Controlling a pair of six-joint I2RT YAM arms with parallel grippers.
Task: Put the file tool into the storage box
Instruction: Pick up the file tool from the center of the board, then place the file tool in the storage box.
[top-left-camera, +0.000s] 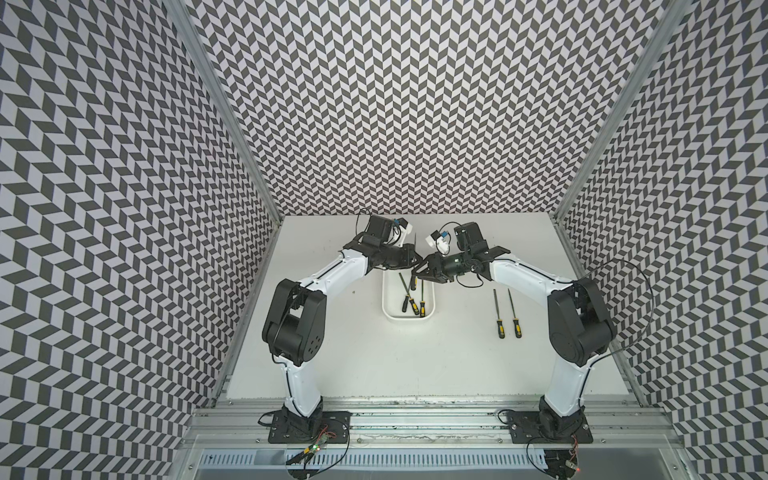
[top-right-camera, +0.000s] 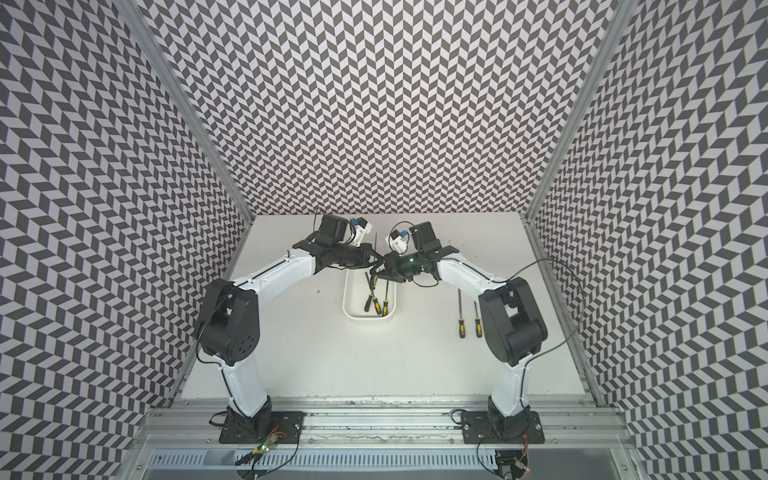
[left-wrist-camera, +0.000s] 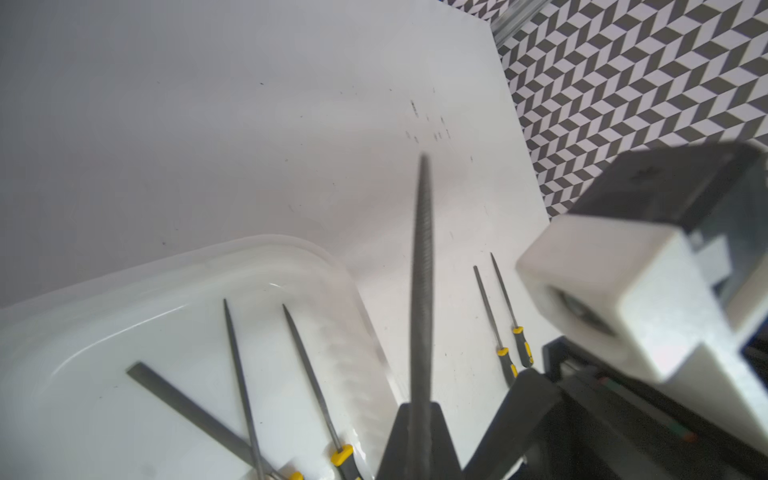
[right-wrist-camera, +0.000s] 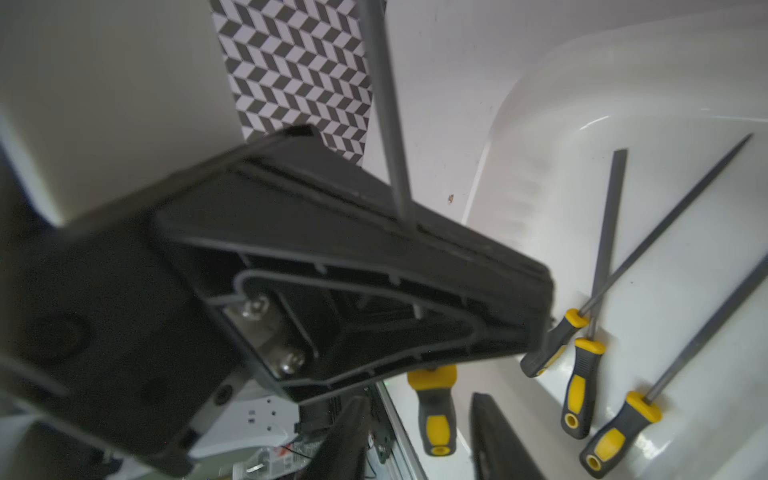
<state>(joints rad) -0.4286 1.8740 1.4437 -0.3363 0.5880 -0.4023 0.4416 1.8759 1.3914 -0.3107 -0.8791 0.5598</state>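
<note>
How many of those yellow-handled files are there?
6. Three files lie in the storage box; two lie on the table outside it; one is gripped by the left gripper. None seems hidden.

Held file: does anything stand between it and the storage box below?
The held file, shut in the left tool, appears over the far end of the storage box. The right tool, open, flanks its handle, and three files lie on the box floor beneath. Nothing else visible is in the way.

Walls (top-left-camera: 415, 104) are rocking grey-and-white chevrons; table (top-left-camera: 374, 357) and storage box (top-left-camera: 407, 317) are looking white, file handles (top-left-camera: 517, 328) yellow-and-black.
</note>
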